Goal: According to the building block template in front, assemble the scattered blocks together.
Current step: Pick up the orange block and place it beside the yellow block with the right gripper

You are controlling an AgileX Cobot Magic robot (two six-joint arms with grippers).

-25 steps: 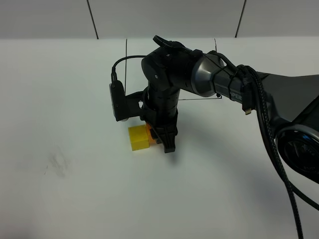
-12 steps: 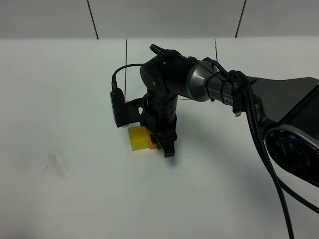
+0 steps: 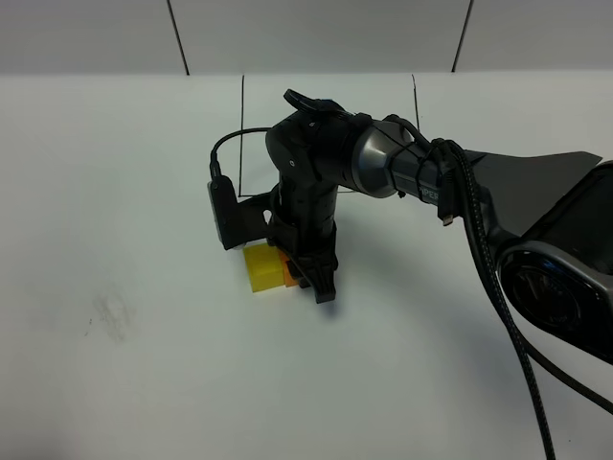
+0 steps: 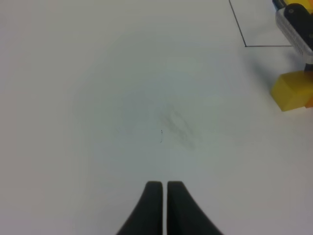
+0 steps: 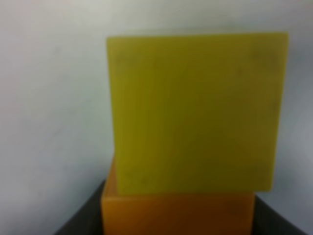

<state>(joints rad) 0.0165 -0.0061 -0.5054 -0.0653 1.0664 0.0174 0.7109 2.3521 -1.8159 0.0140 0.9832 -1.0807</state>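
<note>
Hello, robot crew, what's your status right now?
Left gripper shut, holding nothing. Right gripper shut on orange cube, touching yellow cube. No obstruction seen.

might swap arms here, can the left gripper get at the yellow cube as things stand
Likely yes, though cramped: bare table lies between the shut left gripper and the yellow cube, but the right gripper holds the orange cube against its far side.
</note>
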